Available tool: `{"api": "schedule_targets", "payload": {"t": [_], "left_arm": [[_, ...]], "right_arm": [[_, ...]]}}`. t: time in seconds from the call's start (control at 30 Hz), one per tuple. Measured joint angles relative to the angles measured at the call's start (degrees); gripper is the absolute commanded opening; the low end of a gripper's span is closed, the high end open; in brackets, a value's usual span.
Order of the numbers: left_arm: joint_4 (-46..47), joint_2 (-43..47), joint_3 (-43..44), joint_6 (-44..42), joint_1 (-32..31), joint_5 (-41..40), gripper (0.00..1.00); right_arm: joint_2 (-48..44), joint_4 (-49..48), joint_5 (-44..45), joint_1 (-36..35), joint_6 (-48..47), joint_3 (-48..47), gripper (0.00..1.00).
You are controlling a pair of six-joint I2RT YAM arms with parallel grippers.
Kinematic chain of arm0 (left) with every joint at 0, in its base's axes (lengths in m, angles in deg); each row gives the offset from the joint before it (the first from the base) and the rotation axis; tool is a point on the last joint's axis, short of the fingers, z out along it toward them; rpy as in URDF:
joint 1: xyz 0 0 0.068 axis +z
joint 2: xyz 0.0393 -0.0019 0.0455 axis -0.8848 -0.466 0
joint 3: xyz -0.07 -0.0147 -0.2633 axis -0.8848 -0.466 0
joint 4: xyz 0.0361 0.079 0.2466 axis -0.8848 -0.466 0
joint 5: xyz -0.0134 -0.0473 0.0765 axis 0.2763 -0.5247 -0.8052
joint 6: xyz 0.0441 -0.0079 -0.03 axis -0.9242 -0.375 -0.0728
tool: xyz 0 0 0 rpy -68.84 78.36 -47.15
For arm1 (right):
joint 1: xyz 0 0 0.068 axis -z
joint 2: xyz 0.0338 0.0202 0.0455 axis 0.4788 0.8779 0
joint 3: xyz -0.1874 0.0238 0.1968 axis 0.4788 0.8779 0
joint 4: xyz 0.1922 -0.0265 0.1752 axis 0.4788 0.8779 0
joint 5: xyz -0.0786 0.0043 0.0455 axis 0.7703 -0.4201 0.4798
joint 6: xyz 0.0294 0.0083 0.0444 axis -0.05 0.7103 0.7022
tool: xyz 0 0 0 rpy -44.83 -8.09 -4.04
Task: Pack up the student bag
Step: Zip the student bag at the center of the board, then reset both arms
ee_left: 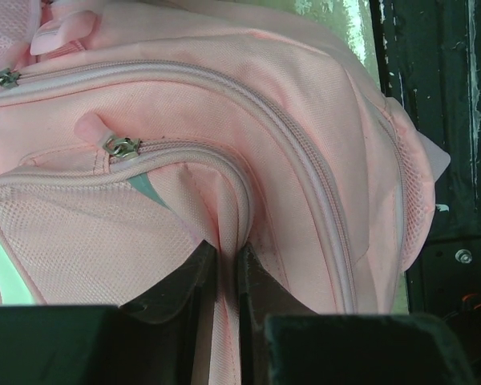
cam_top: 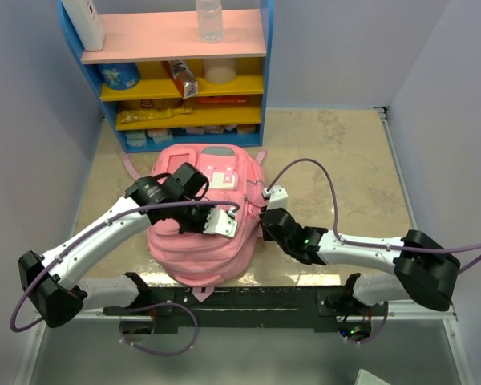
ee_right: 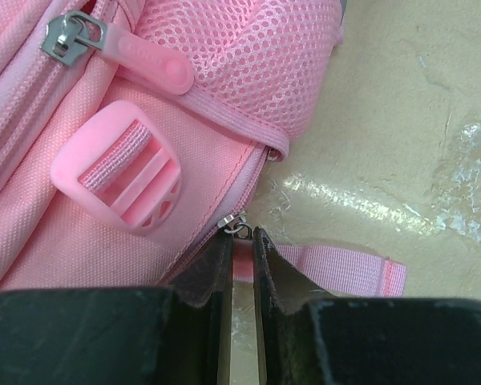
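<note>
The student bag (cam_top: 200, 245), a large soft pink backpack, lies on the table between both arms. My left gripper (cam_top: 221, 222) rests on its top, and in the left wrist view the gripper (ee_left: 227, 258) is shut on a raised fold of the bag (ee_left: 305, 120) beside a mesh pocket (ee_left: 88, 241). My right gripper (cam_top: 264, 223) is at the bag's right side. In the right wrist view the gripper (ee_right: 242, 250) is shut on a pink zip pull just below a metal slider (ee_right: 236, 227) at the bag's (ee_right: 80, 265) lower edge.
A blue and yellow shelf unit (cam_top: 176, 72) with a bottle (cam_top: 209, 20), a carton and boxes stands behind the bag. Grey walls close in left and right. A pink buckle (ee_right: 120, 172) and a loose strap (ee_right: 345, 269) lie near my right fingers.
</note>
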Motion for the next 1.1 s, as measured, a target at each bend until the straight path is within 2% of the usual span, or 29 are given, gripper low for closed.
{"api": "schedule_targets", "payload": {"t": [0.03,0.1,0.2,0.23,0.27,0.3,0.33,0.43,0.6,0.7,0.8,0.9,1.0,1.1], "left_arm": [[-0.1,-0.2,0.2,0.1,0.0,0.2,0.16],[-0.6,-0.9,1.2,0.2,0.2,0.9,0.2],[-3.0,-4.5,5.3,0.5,0.3,3.1,0.39],[-3.8,-5.8,6.9,0.6,0.3,3.8,0.89],[-4.8,-7.6,9.0,0.7,0.3,4.7,1.0],[-5.6,-9.3,11.2,0.5,0.2,5.9,1.0],[-5.8,-10.8,13.4,1.1,0.0,7.5,1.0],[-4.5,-12.5,16.9,2.9,-0.7,10.2,1.0],[1.9,-9.3,14.5,8.5,0.2,10.5,1.0],[5.5,-7.6,14.3,13.9,3.9,9.9,1.0],[6.4,-9.6,18.4,18.3,11.8,10.9,1.0],[9.8,-11.4,20.0,21.7,23.0,13.4,1.0],[14.8,-10.0,16.2,25.5,31.2,13.7,1.0],[18.5,-6.8,11.3,28.9,34.2,12.9,1.0]], "right_arm": [[0.2,0.1,0.0,0.1,0.0,-0.2,0.19],[0.4,0.8,-0.4,0.5,0.2,-0.6,0.27],[0.8,3.1,-1.5,2.8,0.1,-2.7,0.35],[1.2,4.1,-1.8,4.1,0.0,-3.9,0.47],[1.8,5.3,-2.1,5.5,-0.1,-5.3,0.52],[2.2,6.3,-2.4,7.0,-0.2,-7.0,0.58],[2.4,7.2,-2.6,8.1,-0.4,-8.7,0.72],[1.8,9.9,-2.9,9.9,-0.8,-13.2,0.99],[-3.6,15.4,-4.7,9.6,-0.6,-15.7,0.99],[-8.5,19.9,-4.7,9.6,-0.2,-15.9,0.99],[-12.0,23.5,-4.5,9.6,-0.1,-17.1,0.99],[-13.9,25.6,-4.5,9.6,-0.2,-19.1,0.99],[-15.1,26.5,-4.5,9.6,-0.5,-19.7,0.99],[-15.3,27.7,-4.5,9.6,-1.0,-19.7,0.99]]}}
